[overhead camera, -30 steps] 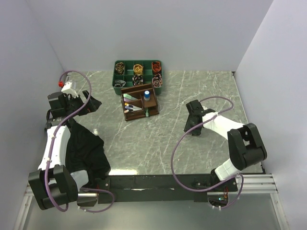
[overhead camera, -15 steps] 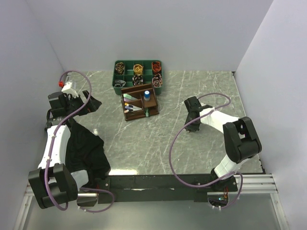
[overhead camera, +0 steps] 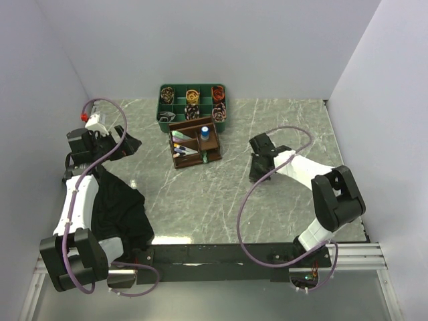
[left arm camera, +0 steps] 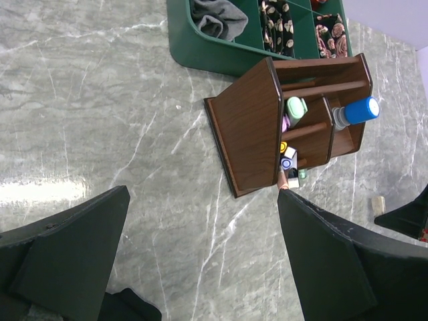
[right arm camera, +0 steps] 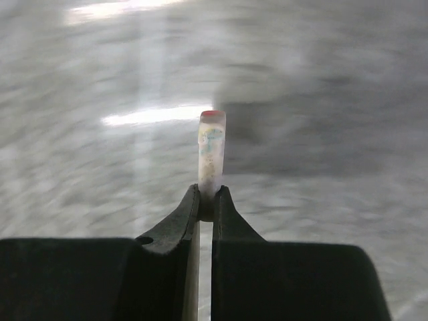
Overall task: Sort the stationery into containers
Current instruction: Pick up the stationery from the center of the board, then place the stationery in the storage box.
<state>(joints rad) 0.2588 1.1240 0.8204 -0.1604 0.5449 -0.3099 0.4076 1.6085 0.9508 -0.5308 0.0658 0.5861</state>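
The dark brown organiser [overhead camera: 189, 148] stands at the table's back centre, holding several coloured pens, a mint-green clip [left arm camera: 296, 107] and a blue-capped cylinder [overhead camera: 204, 132]. The left wrist view shows its solid side [left arm camera: 249, 130]. My right gripper [overhead camera: 258, 167] hangs low over the table to the organiser's right. In the right wrist view it [right arm camera: 206, 194] is shut on a thin white stick with a red tip [right arm camera: 211, 150], which juts forward over the blurred marble. My left gripper [left arm camera: 200, 194] stands wide open with nothing in it, at the table's left [overhead camera: 130, 144].
A green compartment tray [overhead camera: 162, 115] with rolled fabrics sits right behind the organiser, touching it. Black cloth [overhead camera: 120, 207] lies under my left arm at the near left. White walls close in the table on three sides.
My right gripper has shut on the white stick and moved left across the table, toward the organiser. My left arm has not moved.
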